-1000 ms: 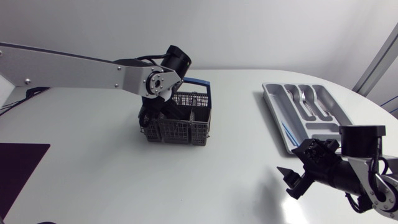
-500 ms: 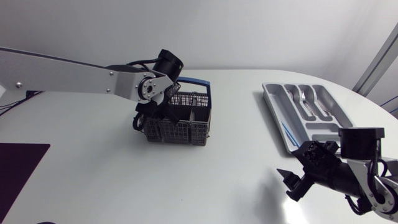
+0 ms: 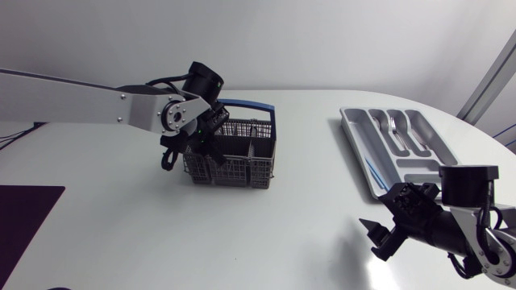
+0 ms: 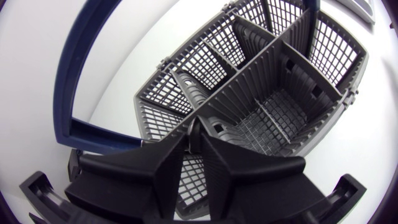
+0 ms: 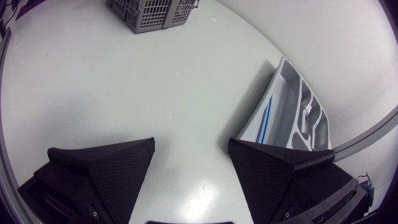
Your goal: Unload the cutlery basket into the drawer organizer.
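On the table's right side, the drawer organizer already holds some cutlery; the cutlery basket, left of the middle, shows only bare compartments from the left wrist, so little seems left; the left gripper hangs over it, clenched on nothing visible; the right gripper rests released.
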Motion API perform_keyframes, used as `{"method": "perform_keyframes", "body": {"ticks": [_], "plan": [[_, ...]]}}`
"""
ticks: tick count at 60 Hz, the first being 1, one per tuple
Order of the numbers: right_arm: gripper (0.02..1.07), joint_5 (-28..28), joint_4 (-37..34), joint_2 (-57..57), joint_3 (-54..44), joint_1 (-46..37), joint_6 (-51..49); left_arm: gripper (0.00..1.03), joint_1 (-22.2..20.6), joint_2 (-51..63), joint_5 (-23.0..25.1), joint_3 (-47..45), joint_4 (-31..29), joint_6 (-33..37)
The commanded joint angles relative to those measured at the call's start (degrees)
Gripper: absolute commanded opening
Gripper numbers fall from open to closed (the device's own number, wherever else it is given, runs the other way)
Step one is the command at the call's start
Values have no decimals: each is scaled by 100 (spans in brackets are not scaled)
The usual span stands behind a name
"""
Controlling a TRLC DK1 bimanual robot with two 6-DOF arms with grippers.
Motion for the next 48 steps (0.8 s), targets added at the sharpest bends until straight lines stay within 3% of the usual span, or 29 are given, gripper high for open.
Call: {"method": "perform_keyframes", "body": {"ticks": [1, 21, 40, 48], "plan": [[88, 62, 42, -70, -158, -10, -73, 9, 41, -85, 216, -189, 31, 154], [88, 62, 42, -149, -193, -10, -81, 6, 67, -718, 233, -839, 550, 339], [88, 97, -11, -325, -245, -2, -55, 6, -328, -2150, -39, -2377, 2413, 1007], [88, 150, -143, -606, -210, 25, 51, 6, -522, -2792, -101, -2641, 2826, 1165]]}}
